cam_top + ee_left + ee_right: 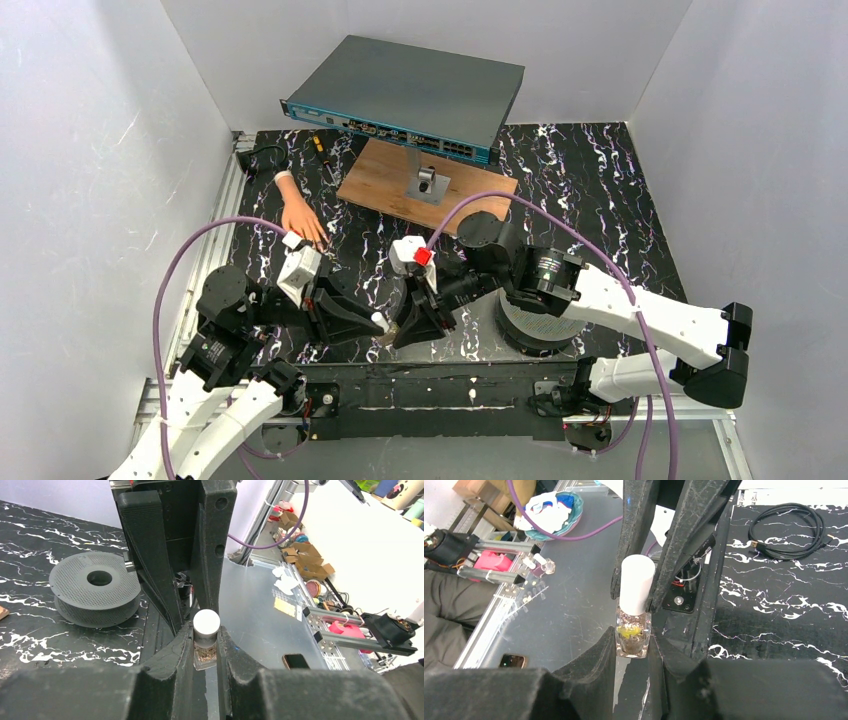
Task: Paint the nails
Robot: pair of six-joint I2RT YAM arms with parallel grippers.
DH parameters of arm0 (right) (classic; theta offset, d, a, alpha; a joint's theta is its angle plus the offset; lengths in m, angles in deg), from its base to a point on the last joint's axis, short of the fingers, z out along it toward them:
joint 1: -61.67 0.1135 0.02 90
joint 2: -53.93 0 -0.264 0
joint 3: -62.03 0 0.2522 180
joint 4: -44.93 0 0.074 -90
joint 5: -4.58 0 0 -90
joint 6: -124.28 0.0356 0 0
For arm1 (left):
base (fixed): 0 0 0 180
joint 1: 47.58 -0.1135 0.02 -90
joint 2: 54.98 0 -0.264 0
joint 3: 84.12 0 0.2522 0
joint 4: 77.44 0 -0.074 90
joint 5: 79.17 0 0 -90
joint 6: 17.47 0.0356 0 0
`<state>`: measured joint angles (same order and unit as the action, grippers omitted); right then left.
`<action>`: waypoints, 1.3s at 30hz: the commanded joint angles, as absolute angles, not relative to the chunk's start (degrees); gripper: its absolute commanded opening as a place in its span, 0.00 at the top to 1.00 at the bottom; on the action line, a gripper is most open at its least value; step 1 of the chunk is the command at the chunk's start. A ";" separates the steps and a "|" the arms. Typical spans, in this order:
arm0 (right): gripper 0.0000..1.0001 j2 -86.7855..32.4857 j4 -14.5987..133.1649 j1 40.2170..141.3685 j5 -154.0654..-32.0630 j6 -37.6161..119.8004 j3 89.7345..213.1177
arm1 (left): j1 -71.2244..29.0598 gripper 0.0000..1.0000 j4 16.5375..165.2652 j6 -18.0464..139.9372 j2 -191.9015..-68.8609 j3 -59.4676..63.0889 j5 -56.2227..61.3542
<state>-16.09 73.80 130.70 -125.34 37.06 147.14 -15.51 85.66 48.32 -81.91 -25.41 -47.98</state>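
The peach mannequin hand [298, 215] lies on the black marbled mat at the left, fingers pointing toward the arms; its nails are too small to make out. A small clear glass polish bottle [632, 635] with brownish glitter and a white cap [636, 582] is held in the air above the mat's near edge, between both grippers [381, 325]. My right gripper [632, 641] is shut on the glass body. My left gripper [206, 630] is shut on the white cap [206, 622]. In the top view the left gripper [368, 322] and the right gripper [402, 330] meet tip to tip.
A grey perforated spool [540, 320] lies under the right arm and also shows in the left wrist view [95, 587]. A wooden board [385, 180] with a metal bracket and a network switch [405, 95] sit at the back. A black cable [786, 527] lies on the mat.
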 commanded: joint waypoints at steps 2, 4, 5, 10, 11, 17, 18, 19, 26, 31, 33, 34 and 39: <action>0.99 -12.77 68.55 130.87 -135.94 31.97 152.37 | -15.63 0.83 82.19 47.21 -82.63 -27.18 -51.64; 0.99 -12.85 69.19 130.88 -136.19 31.83 152.46 | -15.68 0.62 82.12 47.26 -82.38 -27.07 -50.48; 0.99 -12.91 69.98 130.90 -136.22 31.71 152.51 | -15.68 0.45 82.12 47.22 -82.04 -26.99 -49.42; 0.99 -11.78 73.76 130.89 -133.97 31.23 150.29 | -15.68 0.02 78.28 48.52 -79.73 -23.73 -43.46; 0.99 -11.14 73.88 130.90 -132.84 31.27 149.04 | -15.68 0.02 76.75 49.18 -79.26 -22.59 -41.99; 0.99 -8.66 72.34 130.88 -117.47 35.48 144.89 | -15.68 0.02 69.62 50.78 -76.95 -18.29 -31.29; 0.99 -8.64 72.02 130.90 -114.27 36.37 144.62 | -15.68 0.02 68.14 51.15 -76.65 -17.79 -28.47; 0.99 -8.88 72.05 130.89 -110.97 37.03 144.60 | -15.68 0.02 67.24 51.66 -76.25 -17.61 -26.33; 0.99 -13.82 75.34 130.86 -98.16 41.71 149.13 | -15.68 0.17 66.52 51.08 -77.35 -18.18 -17.37; 0.99 -15.27 73.49 130.90 -97.32 43.36 149.41 | -15.70 0.26 70.04 48.64 -79.89 -20.34 -16.07; 0.99 -15.82 73.48 130.88 -97.54 43.47 149.76 | -15.67 0.27 71.31 47.84 -80.59 -21.14 -15.54; 0.99 -16.10 73.48 130.85 -97.63 43.50 149.93 | -15.68 0.28 71.68 47.50 -80.78 -21.55 -14.93; 0.99 -16.88 73.37 130.86 -98.63 43.80 150.62 | -15.68 0.36 74.75 46.24 -80.76 -24.17 -14.99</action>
<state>-16.79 75.73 130.74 -98.72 42.99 147.03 -15.53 70.69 47.60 -80.91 -22.70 -15.89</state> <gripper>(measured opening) 0.326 0.671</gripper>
